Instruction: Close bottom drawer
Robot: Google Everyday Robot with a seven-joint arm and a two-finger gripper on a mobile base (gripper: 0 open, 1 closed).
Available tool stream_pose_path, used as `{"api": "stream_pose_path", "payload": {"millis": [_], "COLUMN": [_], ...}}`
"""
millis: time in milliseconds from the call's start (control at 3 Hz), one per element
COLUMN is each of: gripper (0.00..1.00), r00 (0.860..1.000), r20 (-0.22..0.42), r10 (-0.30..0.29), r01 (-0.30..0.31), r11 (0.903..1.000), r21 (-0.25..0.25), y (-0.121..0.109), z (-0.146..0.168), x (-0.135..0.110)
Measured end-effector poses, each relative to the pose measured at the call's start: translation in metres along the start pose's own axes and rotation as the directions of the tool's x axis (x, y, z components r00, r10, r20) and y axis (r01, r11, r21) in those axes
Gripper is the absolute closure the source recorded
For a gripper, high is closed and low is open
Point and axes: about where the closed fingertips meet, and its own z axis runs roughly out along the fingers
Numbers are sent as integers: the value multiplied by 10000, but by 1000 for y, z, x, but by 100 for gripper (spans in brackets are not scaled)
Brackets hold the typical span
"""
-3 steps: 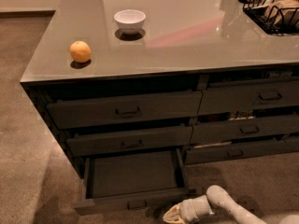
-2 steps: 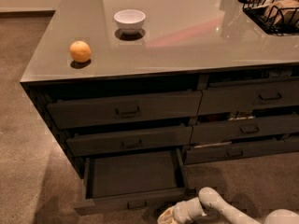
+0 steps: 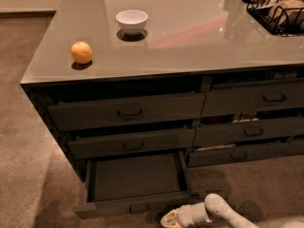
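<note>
Since a second ago the gripper has slid a little to the left along the front of the drawer, and the arm behind it has followed; the drawer itself is as far out as before.

The gripper sits low at the bottom edge of the view, just in front of the right part of the drawer's front panel, right of the centre pull. It is closed; whether it touches the panel cannot be told. It holds nothing that shows.

The drawer is the lowest of the left stack in the bench and stands pulled well out toward the camera, its tray bare. Its long axis runs left to right along the bench face, and its front faces the camera.

On the bench top lie an orange, a white bowl and a wire basket.
</note>
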Motion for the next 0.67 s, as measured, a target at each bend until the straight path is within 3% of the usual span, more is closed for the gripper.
{"api": "stream_pose_path", "payload": {"millis": [333, 667], "gripper": [100, 100], "r00": [9999, 9990], "r20": [47, 325], "r10": [-144, -305], "r01": [135, 221], "r11": [9885, 9722], "r21": [1503, 2330], "y": [-28, -60], "z": [-13, -13], "x": [-4, -10]}}
